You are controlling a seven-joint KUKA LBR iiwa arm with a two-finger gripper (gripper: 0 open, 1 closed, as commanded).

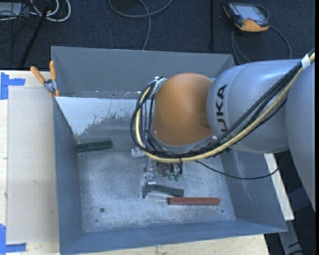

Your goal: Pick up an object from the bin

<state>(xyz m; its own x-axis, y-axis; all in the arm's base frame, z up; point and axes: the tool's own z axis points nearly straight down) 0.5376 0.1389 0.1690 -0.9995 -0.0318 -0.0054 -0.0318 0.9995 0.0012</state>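
end effector (149, 187) at bin (69, 185) ctr, short bar (167, 190) just R, long stick (194, 201) beyond, third bar (94, 146) far L

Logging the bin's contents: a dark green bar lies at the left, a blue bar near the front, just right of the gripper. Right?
The camera view shows that front bar is reddish-brown, not blue. It does lie just right of the gripper, and the dark green bar lies at the left.

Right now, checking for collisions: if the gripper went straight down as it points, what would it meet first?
Most likely the dark flat bar lying right under the gripper, next to the red-brown bar. Depth is unclear, so it could land on the bin floor beside it.
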